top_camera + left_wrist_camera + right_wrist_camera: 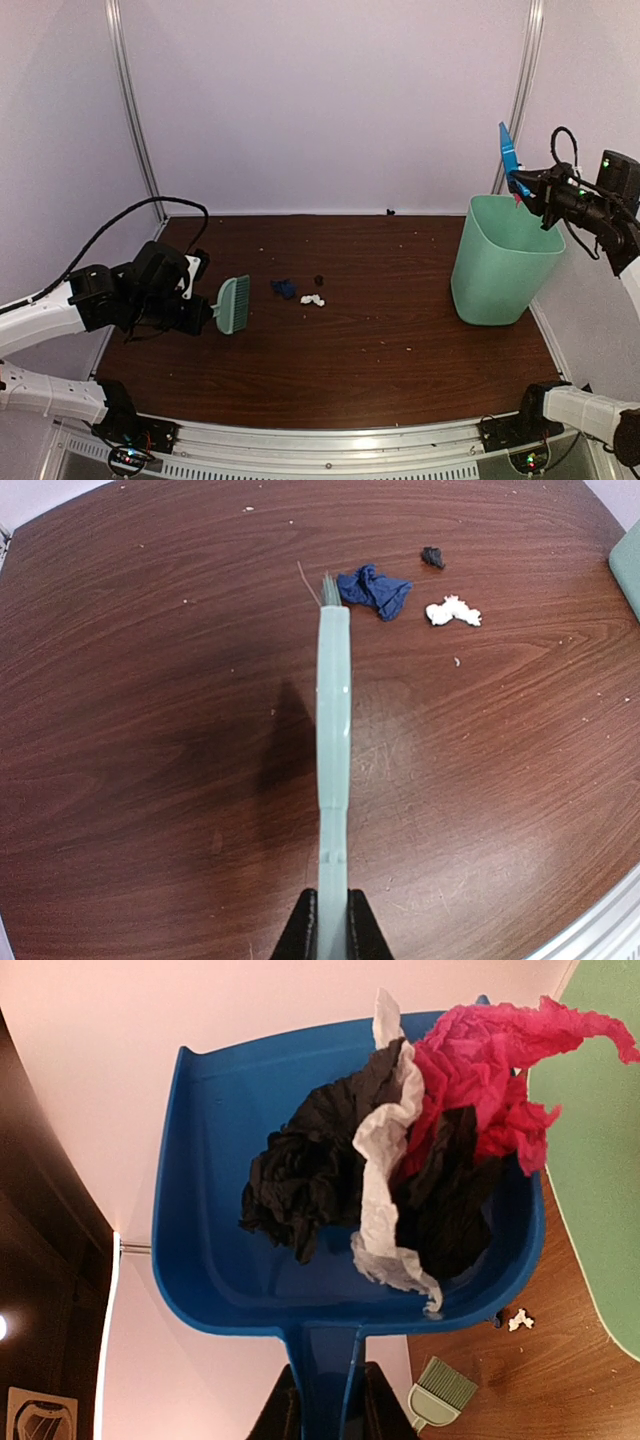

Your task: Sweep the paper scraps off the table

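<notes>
Left wrist view, near to far: the left end effector (pixel 333 925) is seen clamped narrow on the handle of the brush (pixel 334 710). The brush's long axis runs straight away from the wrist, bristles at the far end. From its offset shadow, the brush is judged to be held clear of the surface (pixel 150 730).

Three paper scraps are left on the surface, just past the bristle tip and to the right of that axis:
- blue scrap (pixel 375 588): just beside the bristles
- white scrap (pixel 453 611): further right
- black scrap (pixel 433 556): furthest out

Small pale crumbs are also scattered over the wood.

Top view: the same cluster sits mid-surface, right of the brush head. The left arm is clearly the nearer one; the right arm is well apart.

Far right: the right end effector (pixel 527 190) is closed on the handle of the dustpan (pixel 509 155), which is raised on edge above the bin (pixel 500 265). Right wrist view: black, white and pink scraps are lying in the pan, not yet tipped out.

Judgement: roughly halfway. The next sweep would have to go rightward across the brush axis. The risk is that the light wads get flicked past rather than gathered.
</notes>
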You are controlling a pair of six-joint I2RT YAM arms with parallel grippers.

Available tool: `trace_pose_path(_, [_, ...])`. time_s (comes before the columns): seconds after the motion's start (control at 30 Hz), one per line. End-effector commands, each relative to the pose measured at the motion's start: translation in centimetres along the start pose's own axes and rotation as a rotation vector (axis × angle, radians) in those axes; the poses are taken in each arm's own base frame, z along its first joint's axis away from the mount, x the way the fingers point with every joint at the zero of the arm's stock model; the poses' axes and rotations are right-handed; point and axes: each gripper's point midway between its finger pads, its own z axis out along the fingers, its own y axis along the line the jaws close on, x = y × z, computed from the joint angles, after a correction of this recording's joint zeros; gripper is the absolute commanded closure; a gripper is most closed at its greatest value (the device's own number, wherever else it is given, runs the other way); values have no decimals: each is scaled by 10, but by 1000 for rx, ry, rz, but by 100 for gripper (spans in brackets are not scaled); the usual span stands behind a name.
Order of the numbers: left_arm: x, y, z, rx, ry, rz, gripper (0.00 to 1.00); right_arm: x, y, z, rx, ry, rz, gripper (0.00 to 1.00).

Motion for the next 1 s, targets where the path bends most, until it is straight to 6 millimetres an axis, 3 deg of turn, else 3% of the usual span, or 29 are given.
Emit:
trace_pose_path(0.0, [-9,-2,2,10,-36,-15,100,-2,31,-8,-172,-8,68,100])
trace_pose_path(0.33, [-7,-2,3,9,-30,-13,100,-16,48,-35,-463,-95,264,100])
trace_pose_path(0.67, [-6,-3,5,10,-23,-10,100,-28,42,-59,-631,-180,423,100])
trace_pose_path(0.8, [-6,-3,6,7,-19,-8,100,-28,43,-56,-621,-173,410,100])
trace_pose_path(0.97, [-12,-2,0,10,-49,-13,100,-17,34,-35,-484,-103,301,100])
